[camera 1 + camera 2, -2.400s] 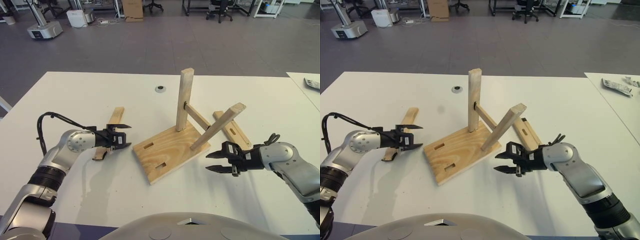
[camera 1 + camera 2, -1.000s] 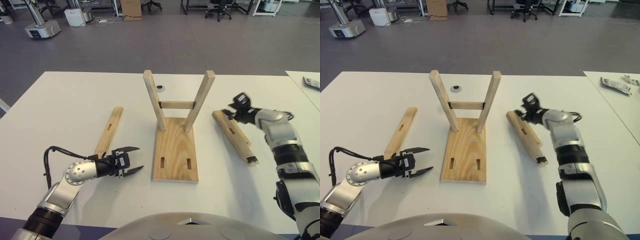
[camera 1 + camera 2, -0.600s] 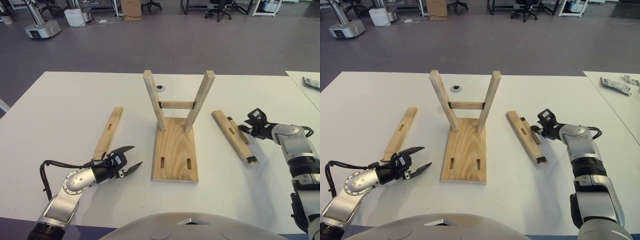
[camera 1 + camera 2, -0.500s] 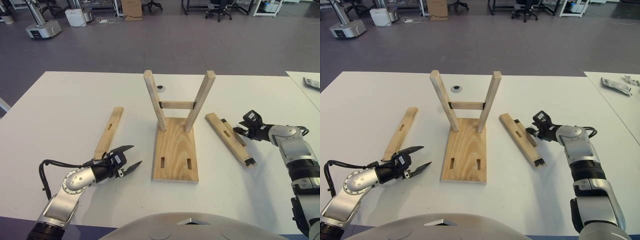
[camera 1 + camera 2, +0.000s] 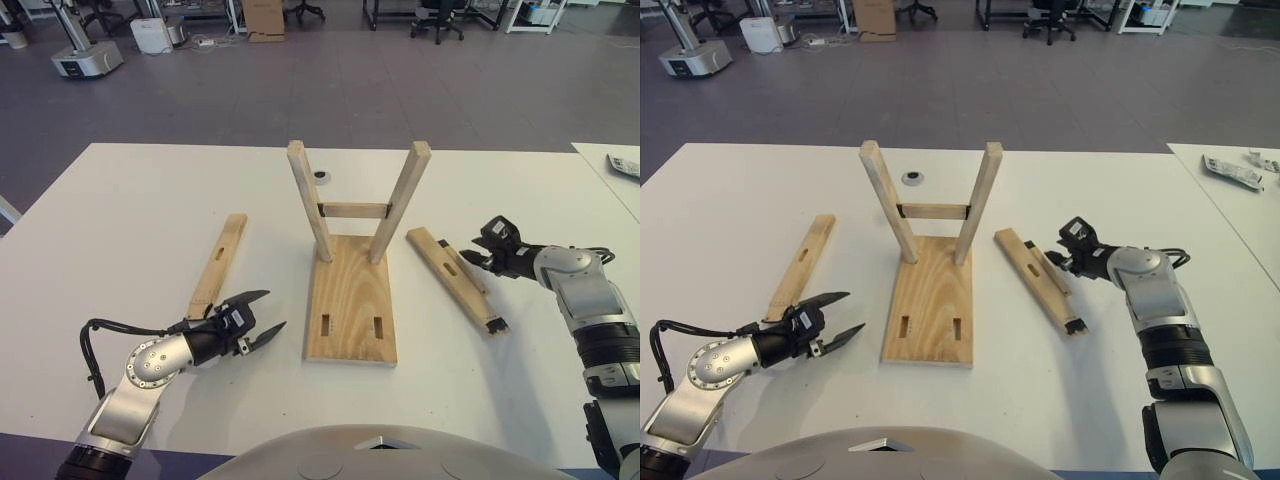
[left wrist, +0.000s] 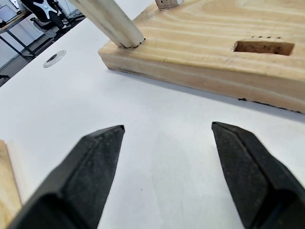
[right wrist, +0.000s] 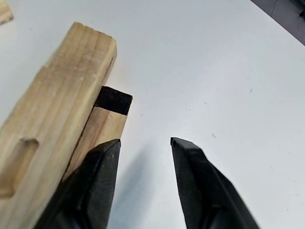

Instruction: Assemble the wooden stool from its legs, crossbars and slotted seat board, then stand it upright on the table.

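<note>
Two pincers, both empty. Your left pincer (image 5: 272,309) is spread wide and hovers low over the bench (image 5: 120,200), with bare surface between its fingers. It sits between the near end of the loose left leg (image 5: 220,262) and the left edge of the seat board (image 5: 350,300), touching neither. The left forearm lies low and points toward the board.

Your right pincer (image 7: 145,140) is parted narrowly. One finger (image 7: 95,181) runs alongside the dark-tipped thin bar (image 7: 107,126), which lies against the slotted right leg (image 7: 52,95); contact cannot be confirmed. The right arm is bent at the elbow, forearm pointing inward.

The seat board lies flat mid-bench. Two upright legs (image 5: 308,200) stand in its far end, joined by a crossbar (image 5: 355,210).
</note>
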Action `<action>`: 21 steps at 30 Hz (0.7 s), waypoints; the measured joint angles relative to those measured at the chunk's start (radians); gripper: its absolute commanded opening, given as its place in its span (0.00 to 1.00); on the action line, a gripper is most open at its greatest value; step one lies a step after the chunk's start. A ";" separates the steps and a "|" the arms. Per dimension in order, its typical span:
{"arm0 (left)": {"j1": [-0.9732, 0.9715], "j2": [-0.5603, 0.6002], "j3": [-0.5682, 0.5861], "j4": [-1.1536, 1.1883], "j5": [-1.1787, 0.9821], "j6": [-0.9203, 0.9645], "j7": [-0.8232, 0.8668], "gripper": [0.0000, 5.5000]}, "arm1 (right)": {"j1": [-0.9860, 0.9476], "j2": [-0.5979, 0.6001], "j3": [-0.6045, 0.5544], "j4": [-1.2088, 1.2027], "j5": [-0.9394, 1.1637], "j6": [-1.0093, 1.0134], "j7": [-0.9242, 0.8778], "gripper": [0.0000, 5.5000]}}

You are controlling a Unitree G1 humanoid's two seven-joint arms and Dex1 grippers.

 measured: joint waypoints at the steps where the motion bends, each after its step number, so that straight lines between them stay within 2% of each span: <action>1: 0.000 0.000 0.000 0.000 0.000 0.000 0.000 0.61 | 0.002 0.000 0.000 -0.009 0.003 0.003 0.003 0.36; 14: -0.003 -0.002 0.003 0.000 0.007 0.009 0.005 0.61 | 0.112 0.007 0.063 -0.166 0.033 0.065 0.071 0.36; 17: -0.003 -0.005 0.003 0.000 0.008 0.009 0.007 0.61 | 0.111 0.007 0.064 -0.162 0.042 0.077 0.069 0.26; 21: -0.003 -0.014 0.010 0.000 0.002 0.013 0.008 0.61 | 0.101 -0.015 0.070 -0.109 0.043 0.070 0.089 0.25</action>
